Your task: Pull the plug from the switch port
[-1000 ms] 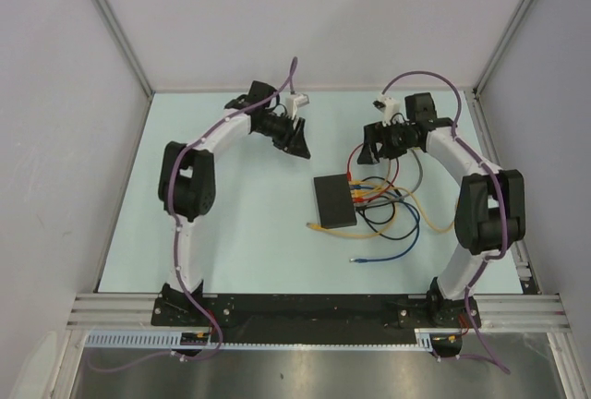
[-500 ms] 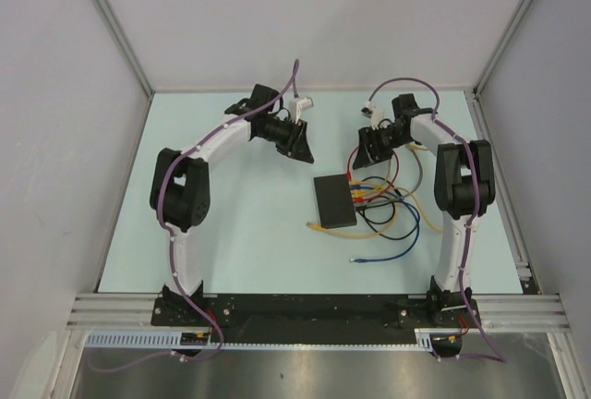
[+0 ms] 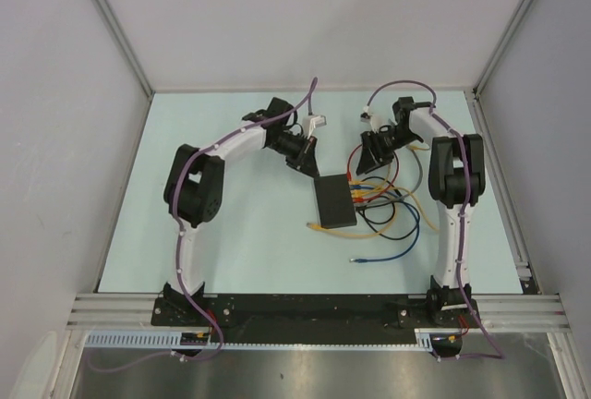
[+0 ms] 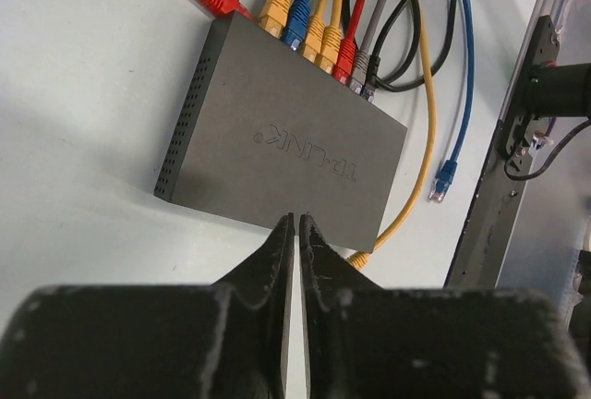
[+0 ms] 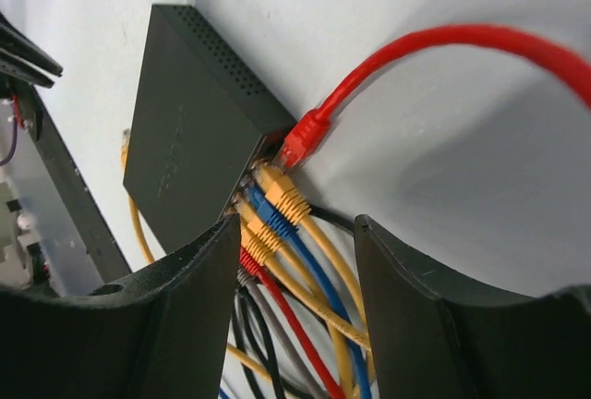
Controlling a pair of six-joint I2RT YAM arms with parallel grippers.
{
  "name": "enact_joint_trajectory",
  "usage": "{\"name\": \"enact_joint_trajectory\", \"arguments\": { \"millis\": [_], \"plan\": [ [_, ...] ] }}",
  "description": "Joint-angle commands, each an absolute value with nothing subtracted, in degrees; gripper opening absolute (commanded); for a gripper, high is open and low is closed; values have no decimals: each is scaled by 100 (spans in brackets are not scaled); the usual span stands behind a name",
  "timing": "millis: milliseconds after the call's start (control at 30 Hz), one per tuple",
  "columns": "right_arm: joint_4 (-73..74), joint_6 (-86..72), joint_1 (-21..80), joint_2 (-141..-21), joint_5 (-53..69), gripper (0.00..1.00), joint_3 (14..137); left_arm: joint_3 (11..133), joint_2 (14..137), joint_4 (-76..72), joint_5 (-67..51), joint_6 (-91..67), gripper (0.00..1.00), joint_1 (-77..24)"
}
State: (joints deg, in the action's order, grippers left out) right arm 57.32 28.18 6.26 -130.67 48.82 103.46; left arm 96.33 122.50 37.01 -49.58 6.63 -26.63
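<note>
The flat black switch (image 3: pixel 333 200) lies mid-table, with a row of yellow, blue, red, grey and black plugs (image 4: pixel 314 34) in its right side. A red plug (image 5: pixel 300 145) sits at the far end of the row; whether it is seated I cannot tell. My left gripper (image 3: pixel 310 166) is shut and empty, its tips (image 4: pixel 295 219) just above the switch's (image 4: pixel 286 131) far-left corner. My right gripper (image 3: pixel 367 163) is open and empty. It hangs over the plug row (image 5: pixel 268 214) with the cables between its fingers, beside the switch (image 5: pixel 185 140).
Loose cable loops (image 3: pixel 397 219) spread right of the switch. A free blue plug end (image 3: pixel 355 258) and a free yellow one (image 3: pixel 314 227) lie in front of it. Grey walls enclose three sides. A black rail (image 3: pixel 314 311) runs along the near edge.
My left gripper has swung right and nearer, down to the switch's far-left corner. The right arm has folded in, and its gripper has shifted slightly over the plugs.
</note>
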Motion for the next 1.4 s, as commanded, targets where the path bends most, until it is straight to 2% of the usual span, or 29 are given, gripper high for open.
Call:
{"name": "enact_joint_trajectory", "arguments": {
  "millis": [0,233,500,633,900,1367],
  "plan": [
    [6363,3321,642,-13157,5203,57,10494,9782,12322,3727,-4975,853,10,-2865],
    [6451,3463,659,-13262,5282,56,10406,9879,12550,3744,-4817,914,9,-3023],
    [5995,3112,756,-13474,5239,56,10538,9923,13043,3788,-3789,870,9,-3085],
    [5845,3032,800,-13570,5256,51,10608,9923,13140,3797,-3709,861,8,-3103],
    [6257,3260,896,-13904,5335,41,11074,9870,13166,3814,-3533,914,5,-3129],
    [7172,4025,993,-14229,5309,42,11303,9835,13140,3797,-3454,923,3,-3146]
  ]
}}
